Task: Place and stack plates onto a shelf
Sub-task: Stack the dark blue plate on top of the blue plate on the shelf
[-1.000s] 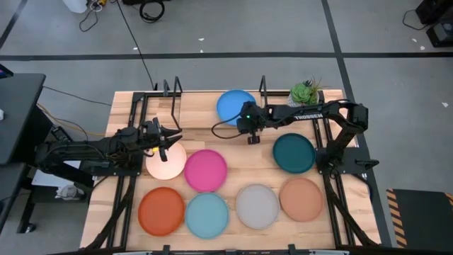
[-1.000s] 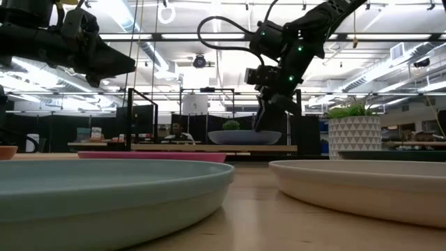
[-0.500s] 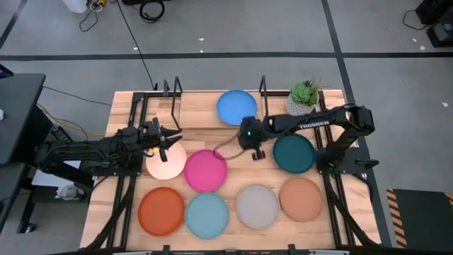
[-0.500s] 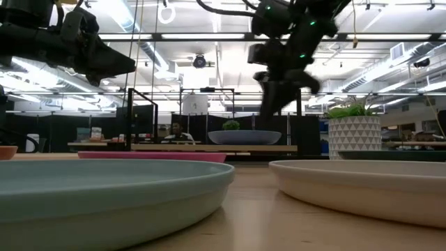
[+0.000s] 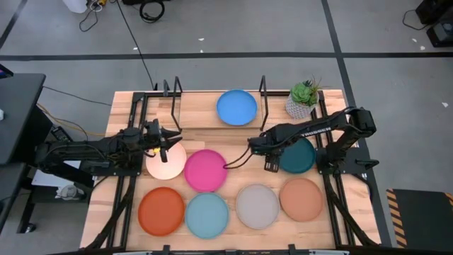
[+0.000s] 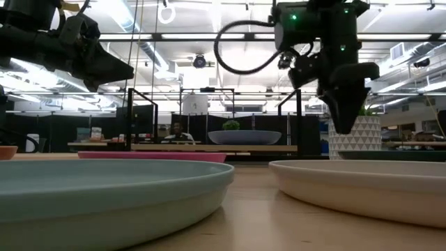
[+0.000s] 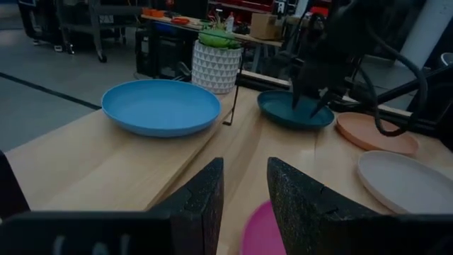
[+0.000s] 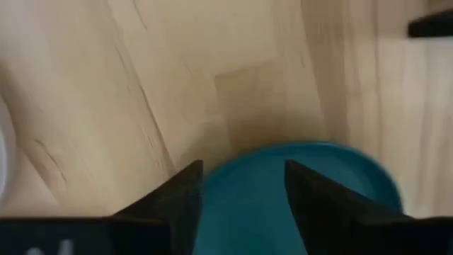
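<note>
The blue plate [image 5: 236,108] rests bottom down on the shelf [image 5: 196,115] between the black uprights. The other seven plates lie on the table: cream [image 5: 166,163], pink [image 5: 206,171], dark teal [image 5: 297,156], orange [image 5: 161,211], light blue [image 5: 207,214], grey [image 5: 257,206], tan-brown [image 5: 301,199]. My right gripper [image 5: 272,161] is open and points down over the dark teal plate's left rim [image 8: 340,170], touching nothing. My left gripper [image 5: 175,138] is open and empty above the cream plate's far edge.
A potted plant [image 5: 302,98] in a white pot stands at the far right, just beyond the shelf's right uprights [image 5: 263,88]. The shelf's left half is bare wood. The plates on the table lie close together, some rim to rim.
My right gripper has moved away from the blue plate on the shelf, going toward the table's near and right edges, and now hangs over the dark teal plate's left rim. The blue plate stays on the shelf.
</note>
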Controlling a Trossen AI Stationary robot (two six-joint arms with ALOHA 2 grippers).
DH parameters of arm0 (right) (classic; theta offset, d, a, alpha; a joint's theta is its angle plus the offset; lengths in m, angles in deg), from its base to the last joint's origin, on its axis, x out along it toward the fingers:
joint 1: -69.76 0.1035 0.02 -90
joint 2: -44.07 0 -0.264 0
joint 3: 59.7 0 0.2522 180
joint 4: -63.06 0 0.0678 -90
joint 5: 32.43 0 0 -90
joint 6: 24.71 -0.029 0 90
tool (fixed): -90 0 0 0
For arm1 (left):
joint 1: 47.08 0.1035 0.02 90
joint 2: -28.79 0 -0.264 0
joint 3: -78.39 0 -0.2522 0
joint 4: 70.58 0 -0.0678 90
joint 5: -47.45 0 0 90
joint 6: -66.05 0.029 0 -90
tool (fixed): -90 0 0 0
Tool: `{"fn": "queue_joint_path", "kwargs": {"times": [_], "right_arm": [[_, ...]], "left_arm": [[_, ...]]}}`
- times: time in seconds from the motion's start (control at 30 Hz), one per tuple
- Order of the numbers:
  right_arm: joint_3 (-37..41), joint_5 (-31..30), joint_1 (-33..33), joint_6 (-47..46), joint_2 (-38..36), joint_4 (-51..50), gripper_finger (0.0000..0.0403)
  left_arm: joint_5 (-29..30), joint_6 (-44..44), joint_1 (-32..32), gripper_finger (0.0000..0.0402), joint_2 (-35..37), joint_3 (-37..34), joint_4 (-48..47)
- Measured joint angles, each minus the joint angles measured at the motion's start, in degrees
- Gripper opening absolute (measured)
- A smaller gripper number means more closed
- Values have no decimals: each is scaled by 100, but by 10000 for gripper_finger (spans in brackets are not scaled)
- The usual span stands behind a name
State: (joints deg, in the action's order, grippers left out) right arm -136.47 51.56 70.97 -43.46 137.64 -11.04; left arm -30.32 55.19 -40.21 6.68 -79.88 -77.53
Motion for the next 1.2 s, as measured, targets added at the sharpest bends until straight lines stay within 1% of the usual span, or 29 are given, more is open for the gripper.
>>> {"fn": "queue_joint_path", "kwargs": {"times": [0.1, 0.2, 0.33, 0.5, 0.67, 0.73, 0.83, 0.87, 0.97, 1.07, 1.13, 1.2], "right_arm": [[262, 128, 13, -343, 1, 225, 228], [574, 306, 22, -576, 3, 406, 231], [847, 405, 31, -859, 3, 523, 221], [1170, 412, 29, -837, 3, 759, 197], [1332, 554, 28, -585, 3, 915, 167], [1308, 644, 28, -488, 3, 906, 152], [1195, 799, 28, -223, 3, 934, 126], [1159, 786, 28, -152, 3, 937, 116], [1135, 346, 54, -155, 3, 1040, 79], [1135, -15, 114, -47, 3, 1033, 36], [1131, -9, 149, 152, -9, 966, 15], [1127, 201, 157, 270, -25, 926, 14]], "left_arm": [[0, 14, 0, 117, -2, 0, -29], [0, 146, 0, 117, 0, 0, -29], [78, 449, 2, 117, -1, 0, 66], [114, 603, 2, 117, 0, 0, 188], [106, 718, 2, 117, -2, -1, 295], [-45, 996, 2, 117, -2, -2, 630], [-311, 1114, 0, 117, 4, -2, 1228], [-380, 1114, -2, 117, 13, 0, 1292], [-458, 1165, -2, 117, 4, 0, 1167], [-451, 1423, 7, 117, -166, -1, 1073], [-420, 1563, 9, 117, -283, -2, 1163], [-398, 1586, 7, 117, -400, -2, 1435]]}}
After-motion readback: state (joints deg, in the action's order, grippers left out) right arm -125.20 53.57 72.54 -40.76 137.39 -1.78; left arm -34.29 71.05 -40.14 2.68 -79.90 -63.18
